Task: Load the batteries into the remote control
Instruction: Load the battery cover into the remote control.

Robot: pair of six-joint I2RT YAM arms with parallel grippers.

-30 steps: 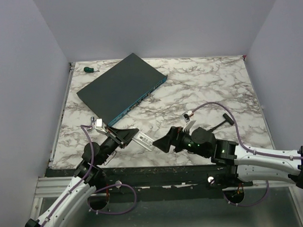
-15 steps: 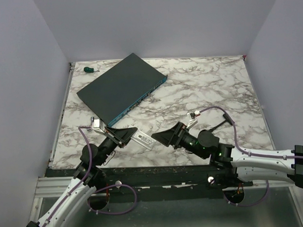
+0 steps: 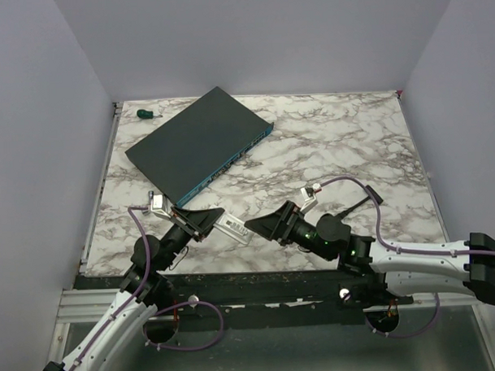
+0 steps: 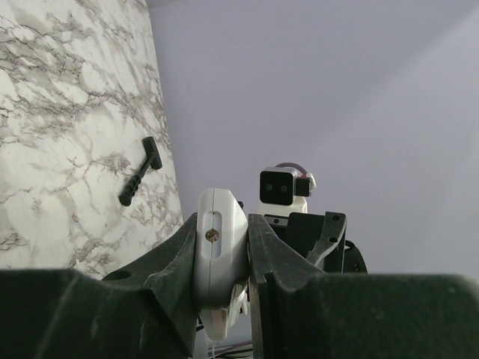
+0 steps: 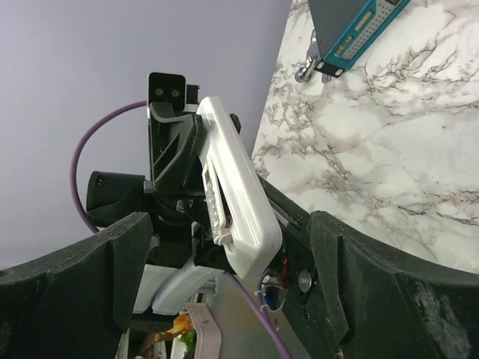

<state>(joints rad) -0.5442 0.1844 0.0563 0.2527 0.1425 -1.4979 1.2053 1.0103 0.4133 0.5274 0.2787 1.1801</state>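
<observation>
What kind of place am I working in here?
Probably an enclosed robot test cell, not a home or workshop. Plain walls close in a marble-pattern table, which carries only a few props, such as the dark box and a small green tool.

The table (image 3: 335,133) has a white marble-pattern top with grey veining. Plain lavender walls enclose it: the 9 o'clock wall (image 3: 35,144), the 12 o'clock wall (image 3: 259,38), the 3 o'clock wall (image 3: 464,105).

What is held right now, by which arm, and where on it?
The left gripper pinches the remote control at one end; the other end sticks out free. The right gripper is open, holding nothing.
</observation>
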